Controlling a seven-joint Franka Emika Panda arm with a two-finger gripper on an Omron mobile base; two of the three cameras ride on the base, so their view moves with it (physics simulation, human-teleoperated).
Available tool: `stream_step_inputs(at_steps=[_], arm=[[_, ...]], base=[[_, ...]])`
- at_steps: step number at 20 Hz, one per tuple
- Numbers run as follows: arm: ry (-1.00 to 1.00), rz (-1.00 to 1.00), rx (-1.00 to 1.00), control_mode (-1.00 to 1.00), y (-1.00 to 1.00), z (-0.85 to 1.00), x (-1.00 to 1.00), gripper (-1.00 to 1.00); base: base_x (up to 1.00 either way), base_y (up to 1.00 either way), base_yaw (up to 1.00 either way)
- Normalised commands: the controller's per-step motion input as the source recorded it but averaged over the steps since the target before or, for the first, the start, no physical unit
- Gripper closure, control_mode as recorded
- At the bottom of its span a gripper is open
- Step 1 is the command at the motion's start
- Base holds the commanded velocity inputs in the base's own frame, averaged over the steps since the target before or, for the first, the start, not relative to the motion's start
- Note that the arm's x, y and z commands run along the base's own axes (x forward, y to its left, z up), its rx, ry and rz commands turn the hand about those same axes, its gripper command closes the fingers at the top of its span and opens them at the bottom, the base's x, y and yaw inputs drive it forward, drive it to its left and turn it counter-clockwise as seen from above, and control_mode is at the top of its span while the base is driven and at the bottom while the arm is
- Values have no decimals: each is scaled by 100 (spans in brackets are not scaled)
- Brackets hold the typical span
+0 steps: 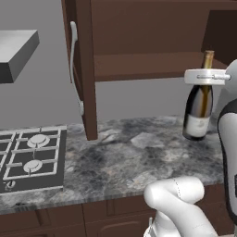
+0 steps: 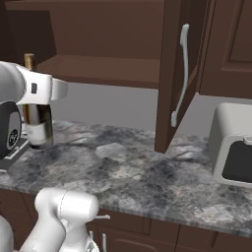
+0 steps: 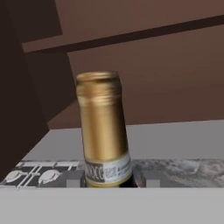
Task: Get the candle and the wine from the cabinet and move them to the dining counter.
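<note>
Gold-foiled neck of the wine [image 3: 103, 131] sat between the tool [image 3: 107, 183] tips, apparently clamped, bottle out of the open cabinet [image 1: 139, 55] over the stove-side surface [image 1: 139, 152]; candle unseen, dining counter delivery judged outstanding for both.

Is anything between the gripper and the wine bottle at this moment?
Nothing visible. In the hand view the wine rises right between the fingertips, its gold neck close to the camera. From the left base view the hand sits at the bottle's neck, below the open cabinet. Whether the jaws press the glass can't be told.
</note>
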Motion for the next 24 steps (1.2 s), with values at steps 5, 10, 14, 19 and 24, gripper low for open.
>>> stream_step_inputs(at_steps=[5, 10, 14, 19, 24], arm=[[2, 0, 0, -100, 0, -4, -1, 100], [1, 0, -1, -100, 3, -3, 0, 100], [0, 0, -5, -100, 14, 0, 0, 100], [2, 0, -1, -100, 5, -2, -4, 100], [0, 0, 0, 100, 0, 0, 0, 100]], base=[[0, 0, 0], [0, 0, 0], [0, 0, 0], [0, 0, 0], [-84, -12, 0]])
